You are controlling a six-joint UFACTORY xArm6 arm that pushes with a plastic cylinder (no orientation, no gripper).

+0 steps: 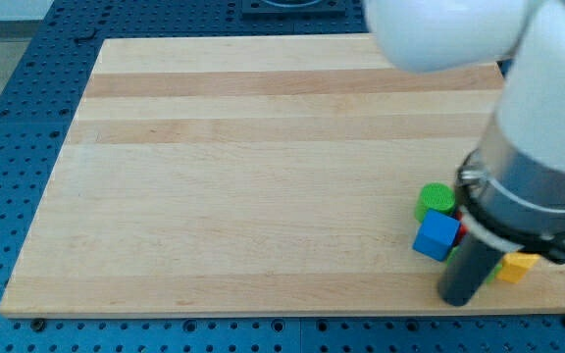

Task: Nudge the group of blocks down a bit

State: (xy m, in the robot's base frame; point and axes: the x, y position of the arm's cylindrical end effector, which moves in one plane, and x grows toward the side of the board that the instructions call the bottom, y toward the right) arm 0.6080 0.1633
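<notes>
1. One dark rod ends the arm, with no pincer; my tip (pixel 456 297) sits at the view's bottom right, just below the blue cube (pixel 436 235).
2. Green cylinder (pixel 436 199), blue cube and yellow block (pixel 517 266) cluster there; a red block is barely visible.
3. Wooden board (pixel 263 176) lies on a blue perforated table (pixel 18 98).

A pale wooden board (pixel 263 196) lies on a blue perforated table (pixel 18 118).
</notes>
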